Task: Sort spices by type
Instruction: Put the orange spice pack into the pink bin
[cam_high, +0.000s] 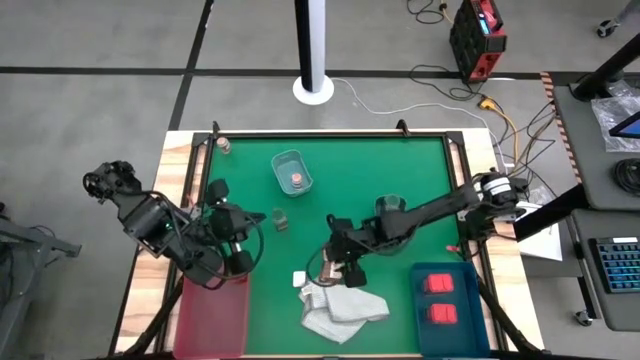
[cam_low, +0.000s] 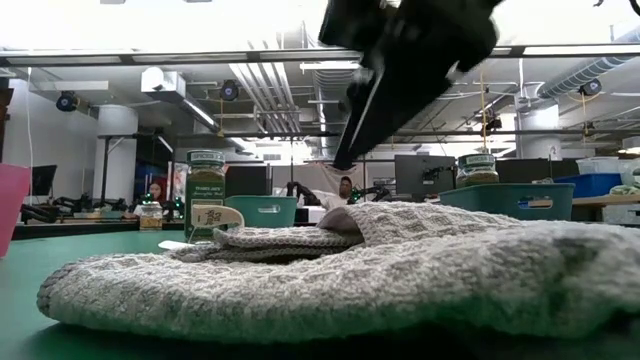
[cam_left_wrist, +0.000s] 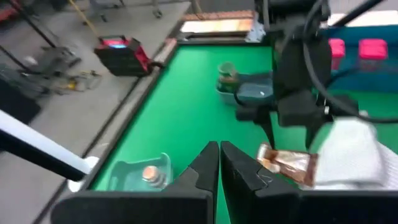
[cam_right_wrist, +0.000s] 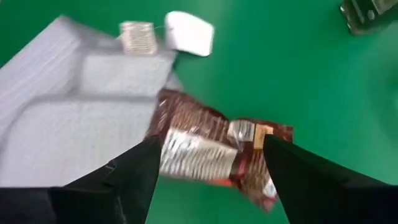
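A brown and red-orange spice packet (cam_right_wrist: 214, 149) lies on the green table against the edge of the white cloth (cam_right_wrist: 81, 106). My right gripper (cam_right_wrist: 211, 168) hangs open just above it, one finger on each side. In the high view that gripper (cam_high: 335, 265) is near the table's middle front. My left gripper (cam_left_wrist: 219, 158) is shut and empty, held above the table's left part (cam_high: 245, 225). A pink-topped jar (cam_high: 297, 179) stands in a small pale tray (cam_high: 287, 159). One greenish jar (cam_high: 280, 219) stands on the table and another (cam_high: 388, 206) in a second tray. Two red blocks (cam_high: 437, 284) lie in the blue tray.
A pink tray (cam_high: 210, 315) sits at the near left, a blue tray (cam_high: 470, 320) at the near right. A small jar (cam_high: 224, 145) stands at the far left corner. A white tag (cam_right_wrist: 189, 32) lies beside the cloth. A raised frame (cam_high: 330, 134) rims the table.
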